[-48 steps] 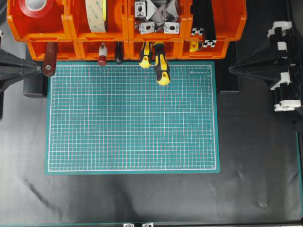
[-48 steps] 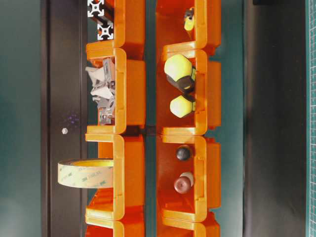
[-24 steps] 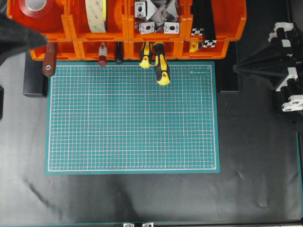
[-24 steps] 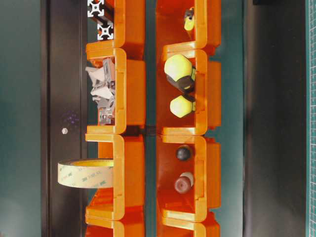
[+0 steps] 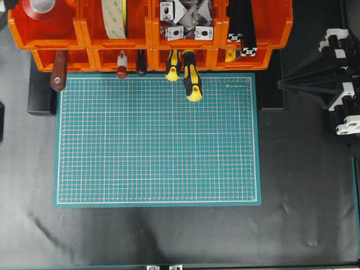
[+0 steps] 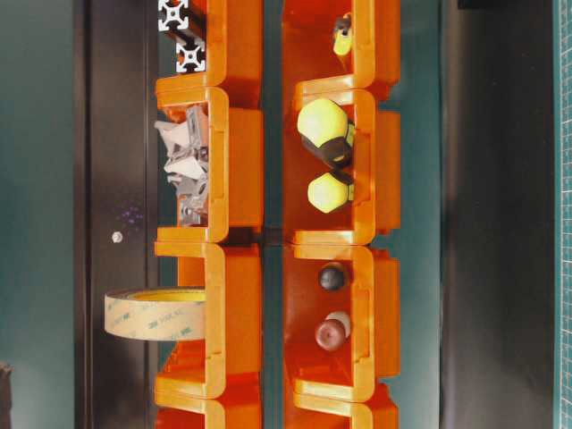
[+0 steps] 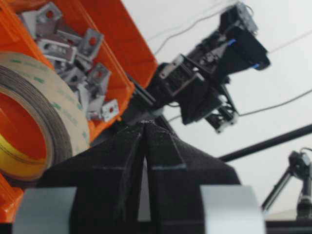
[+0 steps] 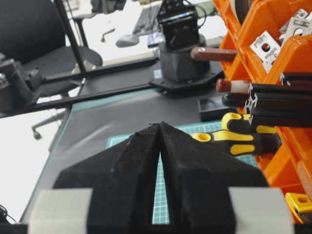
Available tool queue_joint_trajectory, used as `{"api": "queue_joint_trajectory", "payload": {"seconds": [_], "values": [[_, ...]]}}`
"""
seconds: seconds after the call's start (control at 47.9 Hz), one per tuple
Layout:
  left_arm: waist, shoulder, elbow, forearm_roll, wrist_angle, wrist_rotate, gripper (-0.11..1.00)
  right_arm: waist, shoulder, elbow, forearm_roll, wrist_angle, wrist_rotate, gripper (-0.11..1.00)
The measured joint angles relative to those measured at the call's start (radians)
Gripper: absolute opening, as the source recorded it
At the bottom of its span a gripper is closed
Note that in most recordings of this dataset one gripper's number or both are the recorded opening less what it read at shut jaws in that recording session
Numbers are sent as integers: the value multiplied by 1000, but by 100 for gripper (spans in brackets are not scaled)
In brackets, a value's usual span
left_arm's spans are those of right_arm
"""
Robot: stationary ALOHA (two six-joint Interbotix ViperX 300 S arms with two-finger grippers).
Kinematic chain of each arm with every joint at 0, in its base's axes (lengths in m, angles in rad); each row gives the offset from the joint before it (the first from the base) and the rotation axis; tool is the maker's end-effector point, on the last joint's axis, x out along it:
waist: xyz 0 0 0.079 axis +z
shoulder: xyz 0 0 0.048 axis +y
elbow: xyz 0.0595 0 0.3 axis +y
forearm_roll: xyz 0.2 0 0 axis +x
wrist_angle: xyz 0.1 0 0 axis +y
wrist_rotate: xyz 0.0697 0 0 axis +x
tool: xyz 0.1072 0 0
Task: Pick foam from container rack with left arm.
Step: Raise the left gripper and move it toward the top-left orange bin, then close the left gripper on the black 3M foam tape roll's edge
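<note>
The foam (image 5: 114,17) stands on edge in the second bin of the back row of the orange container rack (image 5: 76,59). The table-level view has the foam (image 6: 156,315) poking out of the rack (image 6: 237,179). In the left wrist view the foam (image 7: 53,92), with its cream face, dark side and yellow core, sits close on the left. My left gripper (image 7: 143,122) is beside it, apart from it, shut and holding nothing. It lies outside the overhead view. My right gripper (image 5: 279,84) rests shut at the right of the mat, its tips together (image 8: 160,124).
A red tape roll (image 5: 42,7) fills the bin left of the foam, and metal brackets (image 5: 185,19) fill the bin to its right. Black extrusions (image 5: 242,28) lie further right. Yellow-black screwdrivers (image 5: 191,81) and a brown handle (image 5: 58,76) overhang the green mat (image 5: 157,140).
My left arm has swung from the left edge up past the rack's corner and out of the overhead view. The right gripper shifted slightly; the foam has not moved.
</note>
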Motion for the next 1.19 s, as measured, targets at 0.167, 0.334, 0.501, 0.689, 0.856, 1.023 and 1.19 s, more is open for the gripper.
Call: {"api": "queue_joint_trajectory", "payload": {"seconds": [0.167,0.334,0.501,0.689,0.856,1.023,1.19], "values": [[0,17,0,2,51,14,56,5,0,0,0,0,0,-1],[-5,60,0,0,101,37,90,6,0,-2,0,0,0,-1],[-5,100,0,0,101,52,86,6,2,0,0,0,0,-1],[-6,150,-18,2,106,54,88,8,-2,-2,0,0,0,-1],[-3,207,-55,0,104,57,88,8,-2,0,0,0,0,-1],[0,256,-95,2,104,57,88,12,-5,-2,0,0,0,-1],[0,272,-112,2,104,57,87,17,-8,0,0,0,0,-1]]}}
